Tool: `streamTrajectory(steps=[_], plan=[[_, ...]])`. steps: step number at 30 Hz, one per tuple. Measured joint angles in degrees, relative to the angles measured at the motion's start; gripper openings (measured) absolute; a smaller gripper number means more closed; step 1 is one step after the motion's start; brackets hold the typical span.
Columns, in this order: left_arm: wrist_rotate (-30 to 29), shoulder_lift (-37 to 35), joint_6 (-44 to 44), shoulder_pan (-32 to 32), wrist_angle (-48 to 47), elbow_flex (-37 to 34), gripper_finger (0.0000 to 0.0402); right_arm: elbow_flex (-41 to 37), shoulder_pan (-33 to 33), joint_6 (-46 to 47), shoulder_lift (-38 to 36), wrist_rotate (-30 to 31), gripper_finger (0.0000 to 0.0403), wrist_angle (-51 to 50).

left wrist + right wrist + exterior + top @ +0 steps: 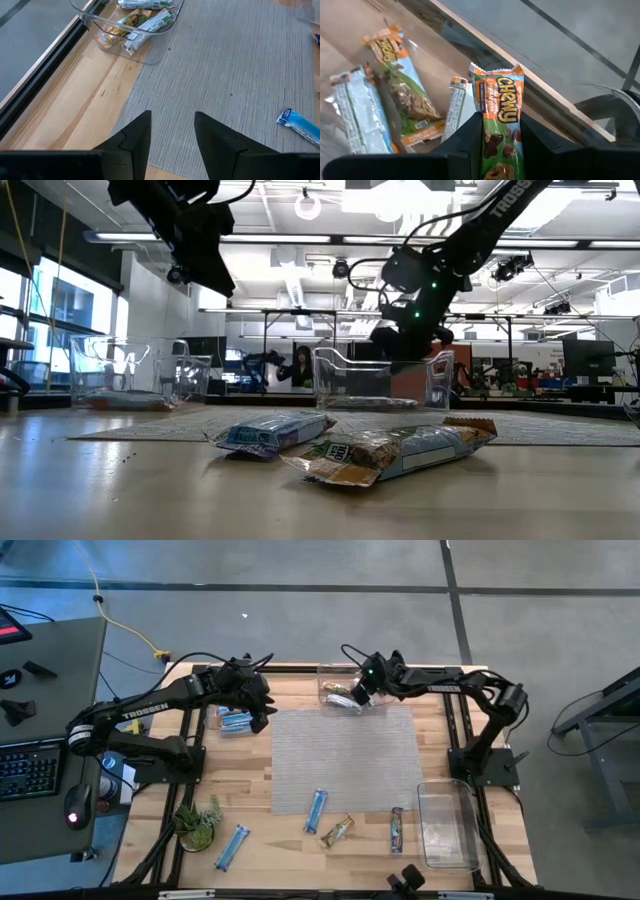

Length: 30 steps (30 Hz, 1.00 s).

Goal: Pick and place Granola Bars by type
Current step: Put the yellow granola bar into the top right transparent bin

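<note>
at the bottom of the high view you have four bars left on the worktop: a blue bar at lower left beside the plant, a second blue one on the lower edge of the mat, a tan bar just below it, and a dark bar next to the empty bin at lower right.

further up, your left hand hangs over the mat's upper left corner, beside the bin of blue bars. its fingers stand apart with nothing between them.

at the top centre, your right hand is over the far bin and gripping a green chewy bar. the bar's long axis runs along the fingers, pointing out past the tips. the tan and silver bars lie in the bin directly below it, so the drop looks like a straight release. the left hand is the nearer one to the loose blue bars.
</note>
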Motion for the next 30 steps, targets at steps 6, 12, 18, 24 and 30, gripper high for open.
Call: streamTrajectory(steps=[6,12,18,24,30], plan=[[-0.02,0.0,0.0,0.0,0.02,0.0,0.0145,0.02,-0.01,-3.08,0.0,0.12,0.0114,-0.03],[-0.02,0.0,0.0,0.0,0.02,0.0,0.0145,0.01,0.77,-6.2,0.0,0.05,0.0147,0.01],[-0.04,0.0,0.0,0.0,0.04,0.0,0.0145,0.0,4.18,-13.74,-1.82,-2.23,0.016,4.76],[-0.05,0.0,0.0,0.0,0.09,0.0,0.0145,0.01,12.52,-15.14,-9.64,-10.9,0.0161,5.84],[-0.07,0.0,0.0,0.0,0.09,0.0,0.0145,0.02,28.18,-17.75,-17.22,-21.36,0.0161,3.85]])
